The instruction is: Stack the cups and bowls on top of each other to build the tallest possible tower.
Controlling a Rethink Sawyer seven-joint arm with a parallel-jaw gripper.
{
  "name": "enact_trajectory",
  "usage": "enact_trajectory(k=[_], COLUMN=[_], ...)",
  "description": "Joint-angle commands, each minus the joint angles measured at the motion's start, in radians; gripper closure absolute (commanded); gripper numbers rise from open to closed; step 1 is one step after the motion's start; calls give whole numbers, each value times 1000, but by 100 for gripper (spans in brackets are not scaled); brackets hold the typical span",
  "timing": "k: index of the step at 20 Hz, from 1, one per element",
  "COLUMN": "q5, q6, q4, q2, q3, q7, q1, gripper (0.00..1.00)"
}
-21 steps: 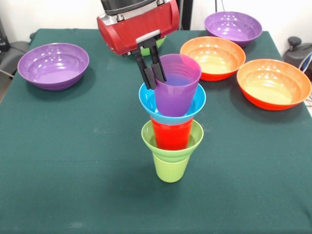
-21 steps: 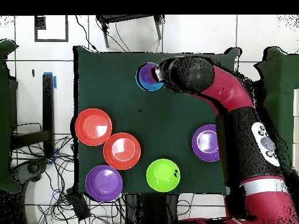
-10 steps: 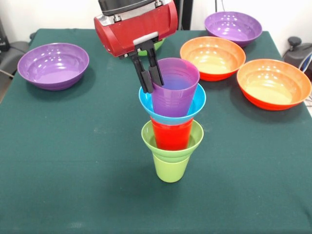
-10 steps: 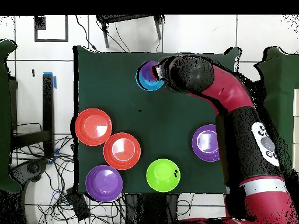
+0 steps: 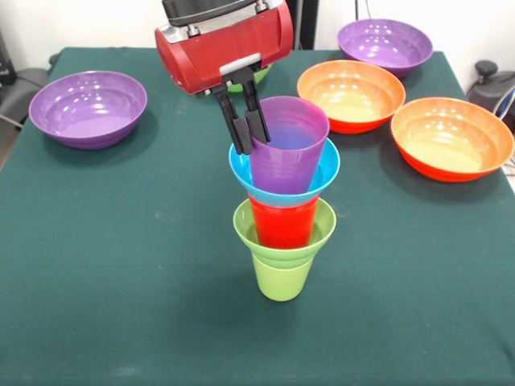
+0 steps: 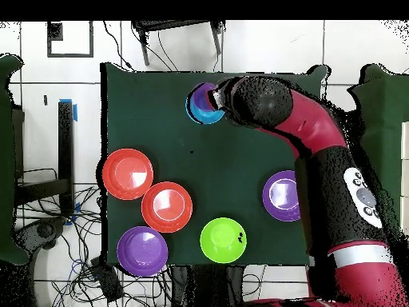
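Gripping the rim of the purple cup [image 5: 288, 145], the gripper [image 5: 248, 131] had one finger [image 5: 258, 117] inside the cup wall and the other outside it, at the cup's nine o'clock side in the front view. That cup sat in the small blue bowl [image 5: 319, 175], topping the tower [image 5: 284, 217]: lime-green cup [image 5: 281, 278] on the table [image 5: 121, 265], small lime-green bowl [image 5: 322, 227], red cup [image 5: 283, 225], then the blue bowl. The red wrist housing [image 5: 225, 42] hung at eleven o'clock from the tower's top, hiding most of the medium lime-green bowl [image 5: 265, 72] behind it.

Around the tower in the front view, one wide purple bowl [image 5: 88, 107] lay at ten o'clock, well apart. Two orange bowls [image 5: 351, 95] [image 5: 452, 137] sat at one to two o'clock, just beside each other, with a second purple bowl [image 5: 385, 46] farther out at one o'clock. From overhead, the arm [image 6: 319, 152] reached across the cloth and covered part of the stack.
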Motion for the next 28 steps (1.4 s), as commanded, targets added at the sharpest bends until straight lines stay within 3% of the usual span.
enact_trajectory(k=[1,28], q5=[0,-1], q6=[-41,-36], q4=[86,78], q2=[31,41], q3=[30,38], q7=[150,124], q1=[18,1], gripper=[100,100])
